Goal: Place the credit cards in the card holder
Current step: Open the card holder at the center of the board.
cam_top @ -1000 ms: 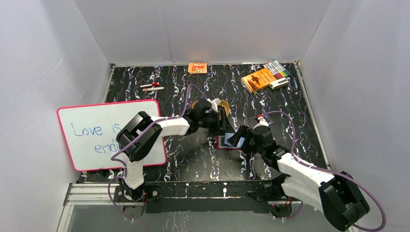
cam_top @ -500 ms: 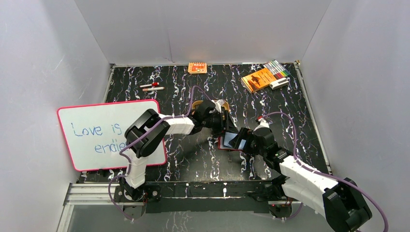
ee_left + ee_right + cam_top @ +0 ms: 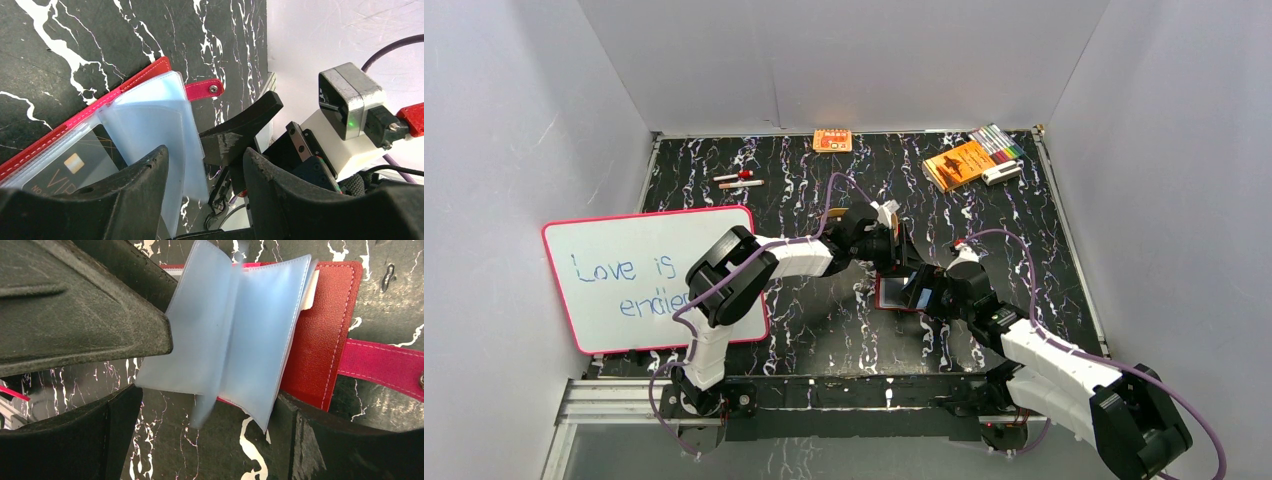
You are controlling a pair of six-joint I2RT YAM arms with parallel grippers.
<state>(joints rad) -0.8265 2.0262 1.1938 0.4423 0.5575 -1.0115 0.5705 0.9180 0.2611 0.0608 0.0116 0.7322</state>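
Note:
The red card holder [image 3: 890,295] lies open on the black marbled table, its clear sleeves [image 3: 235,335] fanned up and its snap tab [image 3: 205,90] flat beside it. One dark credit card [image 3: 75,167] sits inside a sleeve; other credit cards are out of view. My left gripper [image 3: 894,255] hangs open over the holder's far side [image 3: 205,170], with a sleeve edge loose in the gap. My right gripper [image 3: 921,290] is wide open at the holder's near right [image 3: 210,440], straddling the sleeves' lower edge and gripping nothing. The two grippers' fingers stand close together.
A whiteboard [image 3: 654,275] with a pink rim lies at the left. Along the back are an orange packet [image 3: 832,140], two pens [image 3: 739,180], an orange booklet [image 3: 959,163], a marker set [image 3: 999,142] and a small white block [image 3: 1002,173]. White walls enclose three sides.
My left gripper has shifted slightly right, over the card holder. My right gripper has edged slightly towards it. Both keep the same jaw width.

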